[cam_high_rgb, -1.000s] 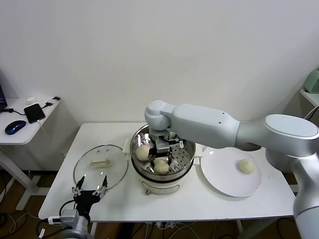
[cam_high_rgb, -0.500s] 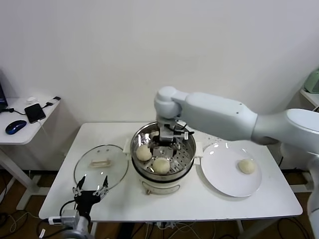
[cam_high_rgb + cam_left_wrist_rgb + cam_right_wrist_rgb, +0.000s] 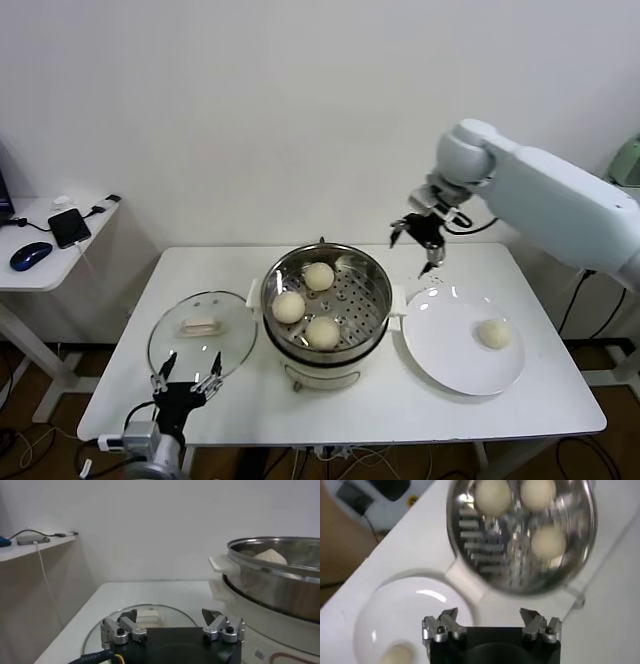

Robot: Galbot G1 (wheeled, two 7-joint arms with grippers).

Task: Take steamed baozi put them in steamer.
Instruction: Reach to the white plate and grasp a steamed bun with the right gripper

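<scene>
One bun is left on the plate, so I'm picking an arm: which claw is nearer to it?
The right claw. It hangs open above the table behind the plate's far edge. The left claw is open by the glass lid, beyond the steamer from the bun.

A glass lid (image 3: 201, 331) and white plate (image 3: 452, 360) flank the table's (image 3: 400, 405) centre.

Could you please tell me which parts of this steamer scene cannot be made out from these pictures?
- Steamer: in the left wrist view its rim hides all but one baozi.
- Last baozi on the plate: the right wrist view's edge cuts it off.
- Glass lid: the left gripper, open, covers its near part in its wrist view.
- Right gripper: small in the head view.
</scene>
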